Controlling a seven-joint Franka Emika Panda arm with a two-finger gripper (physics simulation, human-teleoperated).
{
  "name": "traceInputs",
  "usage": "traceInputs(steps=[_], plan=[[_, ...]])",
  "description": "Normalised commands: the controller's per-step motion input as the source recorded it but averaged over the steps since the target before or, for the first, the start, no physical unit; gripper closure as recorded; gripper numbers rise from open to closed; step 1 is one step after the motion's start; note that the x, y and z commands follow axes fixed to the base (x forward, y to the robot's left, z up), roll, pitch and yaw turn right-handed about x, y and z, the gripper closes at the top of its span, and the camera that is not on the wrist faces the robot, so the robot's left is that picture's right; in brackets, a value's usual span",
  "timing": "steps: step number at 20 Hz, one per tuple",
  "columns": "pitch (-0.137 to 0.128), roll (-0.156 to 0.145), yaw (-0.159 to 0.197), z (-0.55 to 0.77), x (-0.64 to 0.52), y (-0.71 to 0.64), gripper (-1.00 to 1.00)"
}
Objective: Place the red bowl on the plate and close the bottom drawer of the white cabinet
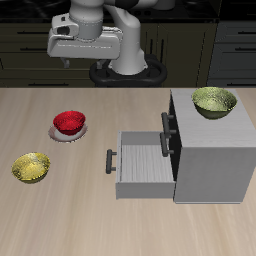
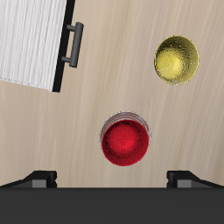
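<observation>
Already red bowl (image 1: 68,122) tops plate (image 1: 71,135); bottom drawer (image 1: 143,163) open.

Pretty even, soft lighting all round, typical flat sim render. Bright on the counter (image 1: 60,210), dim up in the dark backdrop along the top of the exterior frame. Only faint shadows hugging the white cabinet (image 1: 212,150). Small glossy highlights on the red bowl (image 2: 126,141). Low-res and a bit soft, no edge distortion or motion blur.
</observation>
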Motion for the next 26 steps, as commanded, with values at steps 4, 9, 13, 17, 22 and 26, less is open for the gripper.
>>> traceInputs(steps=[4,9,13,17,22,26], plan=[[-0.053,0.003,0.023,0.25,0.11,0.02,-1.00],[-0.017,-0.016,-0.027,0.07,0.20,0.02,-1.00],[0.012,0.013,-0.048,0.07,0.20,0.02,-1.00],[0.033,0.019,-0.029,-0.09,0.28,0.03,-1.00],[0.000,0.014,0.000,0.04,0.19,0.00,-1.00],[-0.005,0.010,0.016,0.06,0.22,-0.03,-1.00]])
